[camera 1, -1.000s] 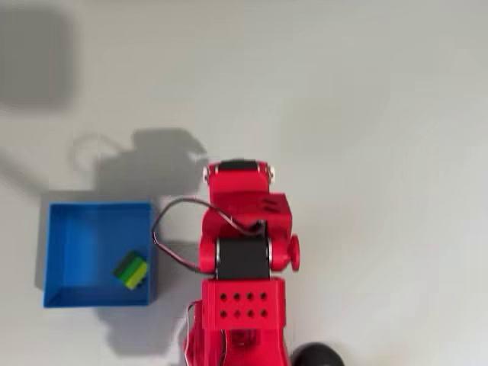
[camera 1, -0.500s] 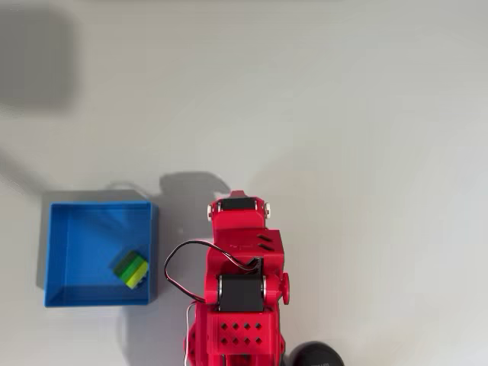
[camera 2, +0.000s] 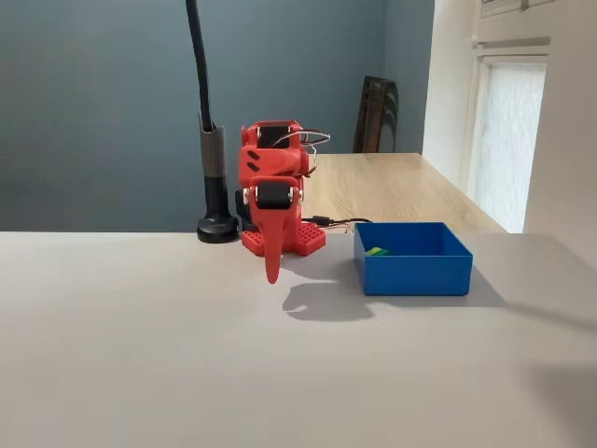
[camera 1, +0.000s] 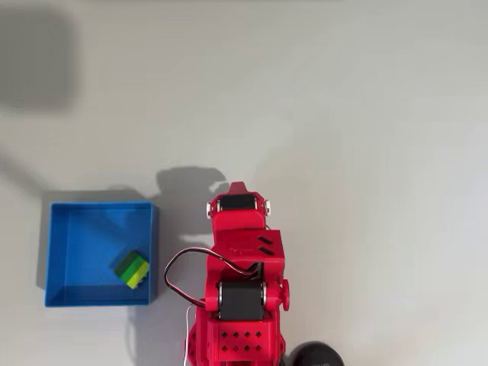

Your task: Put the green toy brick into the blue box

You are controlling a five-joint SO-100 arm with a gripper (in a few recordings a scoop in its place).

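The brick (camera 1: 131, 270) is seen lying inside the box (camera 1: 57, 252), in the corner nearest the arm (camera 1: 240, 282) in the overhead view; in the fixed view it (camera 2: 376, 251) shows as a green sliver above the box's near wall (camera 2: 415, 273). The arm is folded over its own base, and the claw (camera 2: 271, 271) hangs pointing down, above the table (camera 2: 140, 355), with nothing held. Its fingers appear pressed together into one tapered tip in the fixed view, no gap being visible. In that view the box is placed to the right of the claw, apart from it; in the overhead view the box lies to the left of the arm.

Step in hand, as judged: the placing is done and the arm is parked in its rest pose. Little is called for next beyond settling at rest, with the box left undisturbed.
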